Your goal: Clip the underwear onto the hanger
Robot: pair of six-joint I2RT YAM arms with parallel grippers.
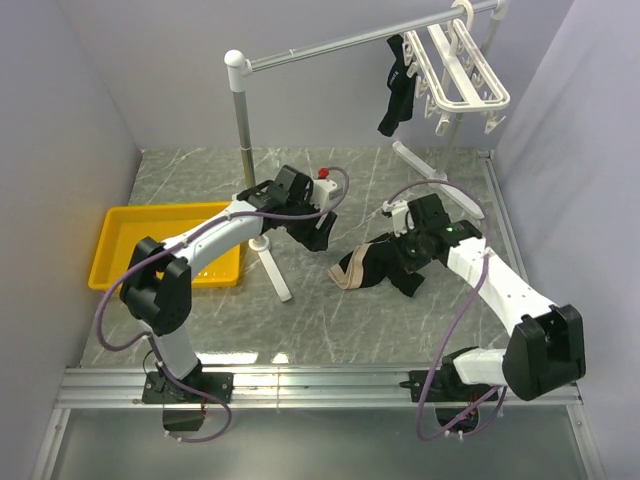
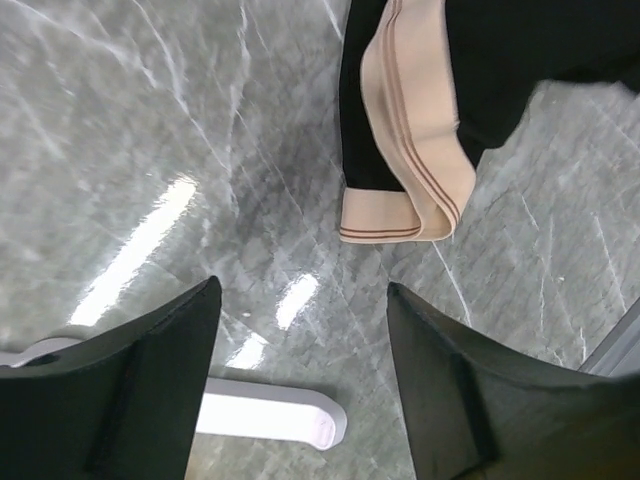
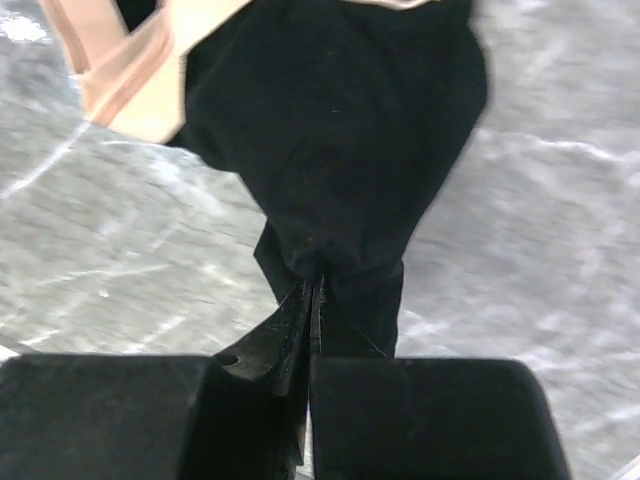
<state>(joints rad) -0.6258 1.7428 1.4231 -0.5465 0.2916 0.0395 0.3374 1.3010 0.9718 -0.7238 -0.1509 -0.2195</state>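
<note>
Underwear (image 1: 372, 265) lies mid-desk (image 1: 330, 320), hanger (image 1: 465, 70) at 1 o'clock. Right pincer (image 3: 312, 285) clamped on black cloth, seemingly a thin pinch: may slip on lifting. Left pincer (image 2: 302, 300) wide, empty

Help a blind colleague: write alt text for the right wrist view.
The right gripper is pinched shut on a fold of black underwear, seen from close behind. The tan waistband shows at upper left, over a grey marbled table.
</note>
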